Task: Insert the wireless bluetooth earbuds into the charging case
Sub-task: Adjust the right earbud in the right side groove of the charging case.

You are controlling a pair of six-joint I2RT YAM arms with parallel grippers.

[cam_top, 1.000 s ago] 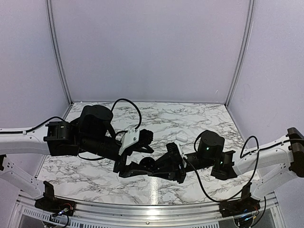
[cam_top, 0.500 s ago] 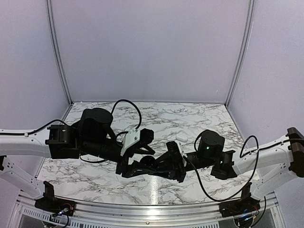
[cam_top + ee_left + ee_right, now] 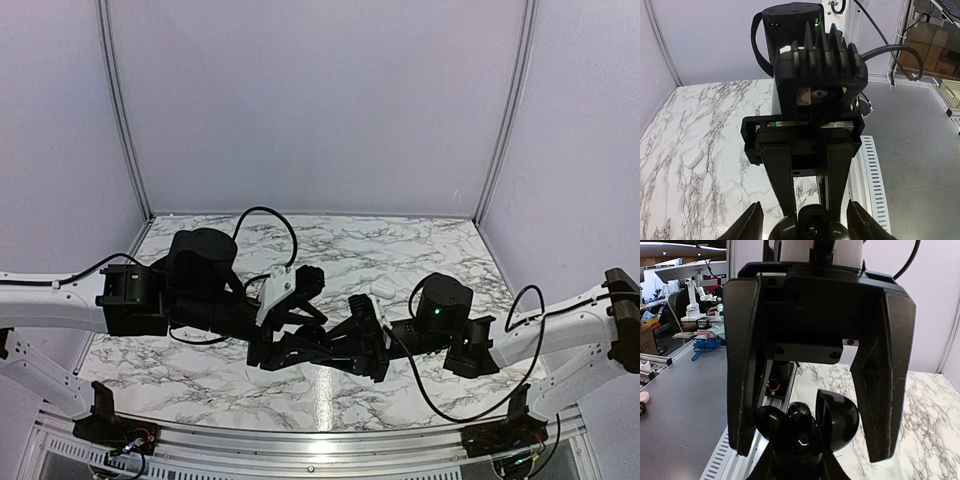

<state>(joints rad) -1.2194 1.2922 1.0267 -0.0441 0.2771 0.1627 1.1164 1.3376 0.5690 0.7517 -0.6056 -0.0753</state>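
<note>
Holding the black case between two arms: one pair probably loaded, white pair unaccounted for

**Right wrist view.**
- Item: glossy black pebble-shaped charging case (image 3: 800, 440), lower centre of frame, with its lid (image 3: 837, 420) hinged up at the right.
- Two rounded black lumps sit in the base at the left. They are probably the black earbuds (image 3: 770, 420) seated in their wells, though this angle does not make it certain.
- The right gripper (image 3: 794, 465), bottom centre, is clamped on the case from below.
- The left gripper (image 3: 810, 452) faces the camera. Its two broad black fingers (image 3: 742, 380) stand apart, one at either side of the case. Whether they touch it cannot be told.

**Left wrist view.**
- The same case shows at bottom centre, pinched by the opposing arm's narrow fingers.
- This arm's own fingertips sit at the bottom corners, spread and flanking the case.
- A white pebble-shaped case (image 3: 691, 156) lies on the marble-patterned table (image 3: 670, 115) at left-centre of frame, well apart from both arms. Its lid state is unclear.
- No white earbuds are seen.

**Top external view.**
- Both arms meet at centre frame above the table, and the black case is lost among the black fingers.
- The white case lies alone, upper right of the meeting point.

**Judgement.**
- The black pair is likely in, and the black lid is not yet shut.
- The whereabouts of the white pair are not shown, so that half cannot be entered as done or outstanding.
</note>
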